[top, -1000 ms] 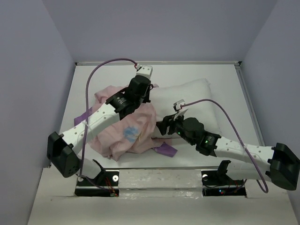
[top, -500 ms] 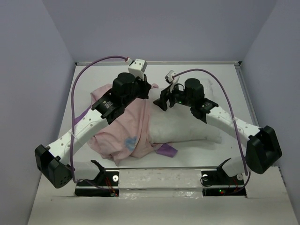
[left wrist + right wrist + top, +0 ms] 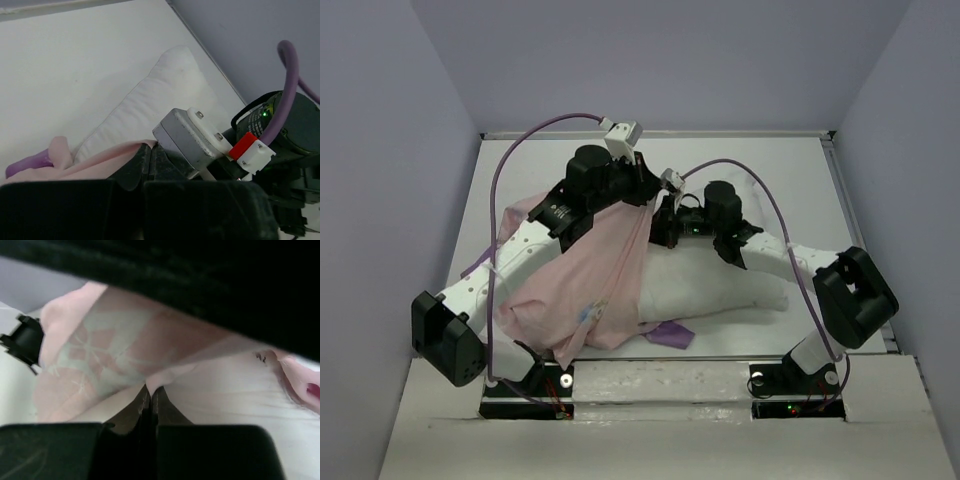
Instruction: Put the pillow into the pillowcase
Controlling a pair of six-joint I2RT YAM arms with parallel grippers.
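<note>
At the near edge of the white table (image 3: 790,180), between the two arm bases, a purple corner of the pillowcase (image 3: 590,280) lies flat on the top. From there the case's pale pink reverse rises in a slack tent toward the far middle, with a faint blue print showing through low on its near left side.

The pillow (image 3: 730,285) lies across the table just right of that tent, its long side running left to right. Its right end is bare and white, and its left end goes under the pink cloth. From above I cannot tell whether that end sits inside the opening or only beneath it.

Farther on, the right gripper (image 3: 658,228) reaches leftward over the pillow. Its wrist view shows the fingers (image 3: 132,412) pressed together on a fold of the pink edge, with white pillow below to the right.

Just beyond it, the left gripper (image 3: 645,192) is clenched on the top of the tent, holding the cloth up off the table. In its wrist view, pink fabric bunches against the closed fingers (image 3: 135,165). The two grippers sit close beside each other.
</note>
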